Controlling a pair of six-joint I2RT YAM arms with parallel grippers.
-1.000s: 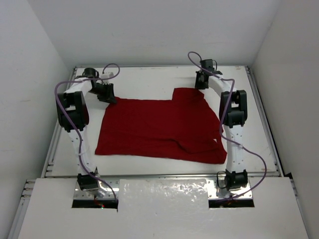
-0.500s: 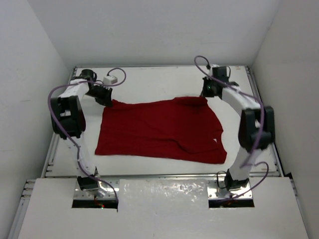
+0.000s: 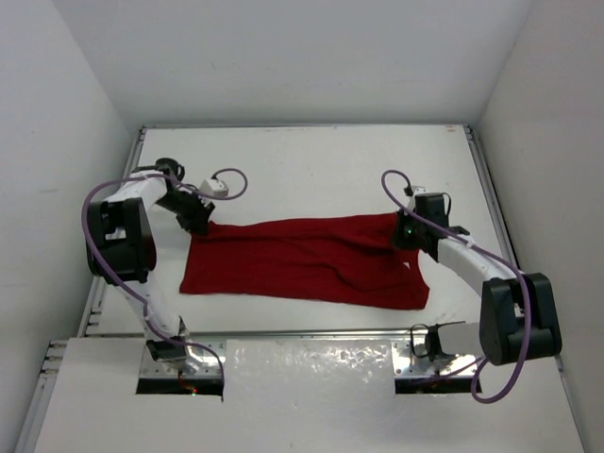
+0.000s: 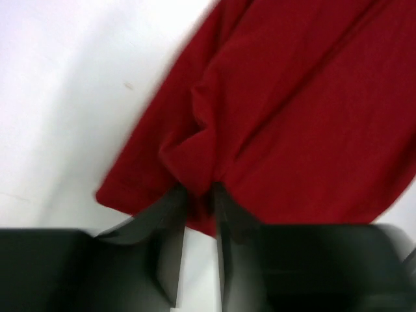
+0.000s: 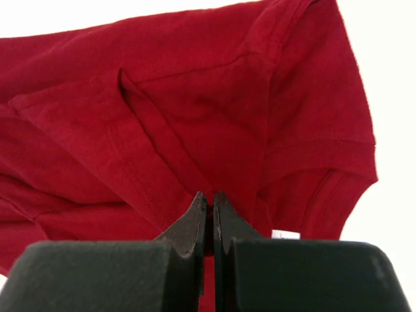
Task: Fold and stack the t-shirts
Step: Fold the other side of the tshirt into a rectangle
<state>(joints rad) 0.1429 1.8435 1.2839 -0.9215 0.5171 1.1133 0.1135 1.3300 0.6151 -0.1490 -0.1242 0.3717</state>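
Top external: soft, wrinkly t-shirt (image 3: pixel 302 262) spans left to right mid-frame; left gripper (image 3: pixel 201 224) and right gripper (image 3: pixel 404 236) clamp its upper corners.

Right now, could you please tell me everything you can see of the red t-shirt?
The t-shirt is plain dark red, soft, wrinkled cloth, lying on the white table as a wide band, partly folded over itself. A hemmed short sleeve and a white label show. The left gripper and right gripper pinch its far corners.
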